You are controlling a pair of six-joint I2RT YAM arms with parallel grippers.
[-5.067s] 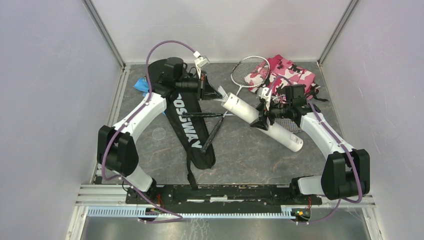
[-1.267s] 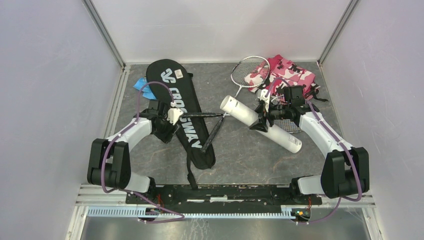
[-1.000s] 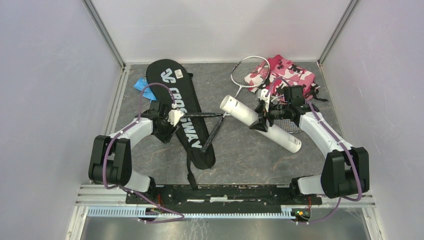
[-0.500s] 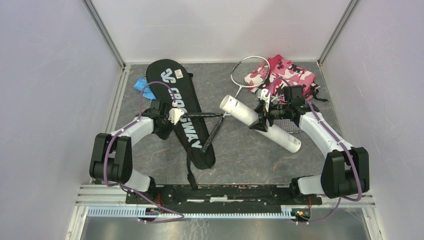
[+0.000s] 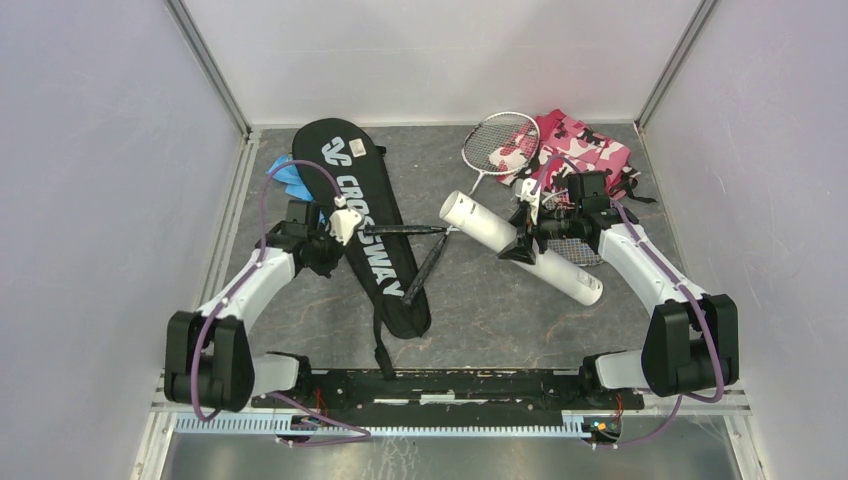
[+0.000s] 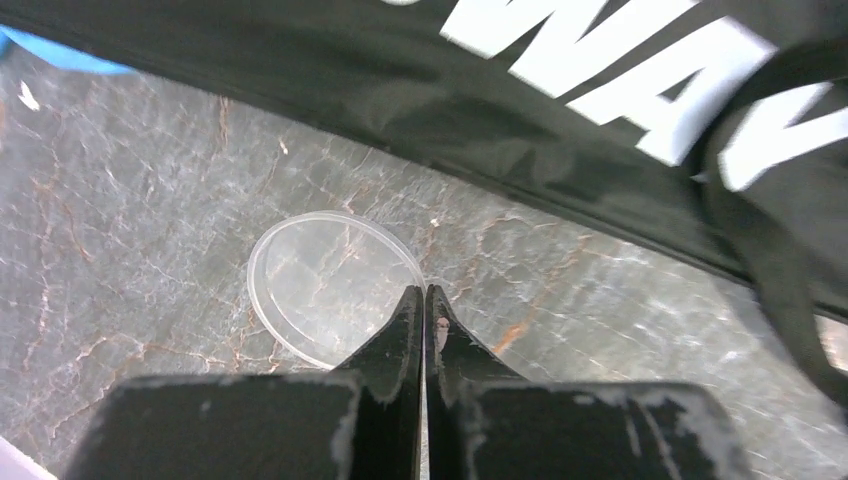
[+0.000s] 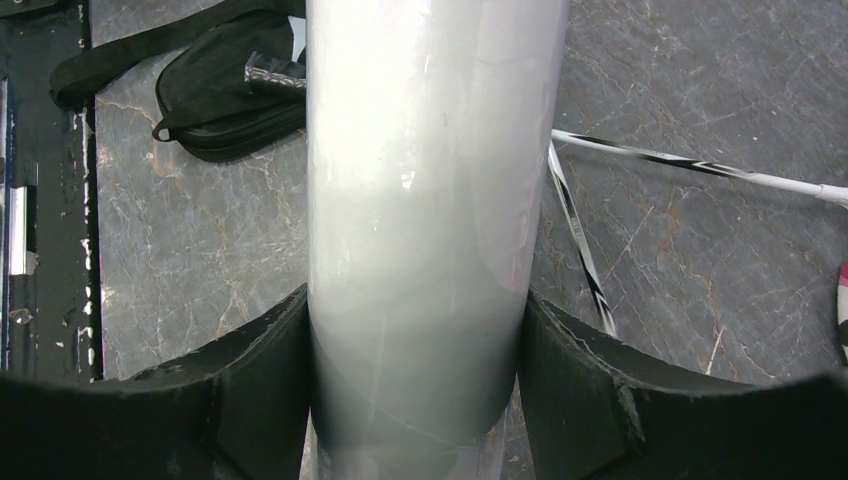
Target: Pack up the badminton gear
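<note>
My right gripper (image 5: 527,243) is shut around the long white tube (image 5: 480,222), which lies diagonally at centre right; the right wrist view shows the tube (image 7: 435,180) between both fingers (image 7: 260,380). My left gripper (image 5: 322,262) is shut on a clear round lid at the left edge of the black CROSSWAY bag (image 5: 372,240). In the left wrist view its tips (image 6: 421,292) pinch the rim of the clear round lid (image 6: 320,290) beside the bag (image 6: 600,100). One racket head (image 5: 500,145) rests on the pink cloth. Two black handles (image 5: 405,230) lie on the bag. No shuttlecock shows.
The pink camouflage cloth (image 5: 590,150) lies at the back right. The blue cloth (image 5: 285,175) peeks out from under the bag's left side. A second racket head (image 5: 575,250) lies under my right arm. Thin racket shafts (image 7: 700,165) cross the table beside the tube.
My left gripper pulled back from the tube's mouth to the bag's left edge, then shifted slightly back and left as its elbow swung outward. The right arm and tube have not moved.
</note>
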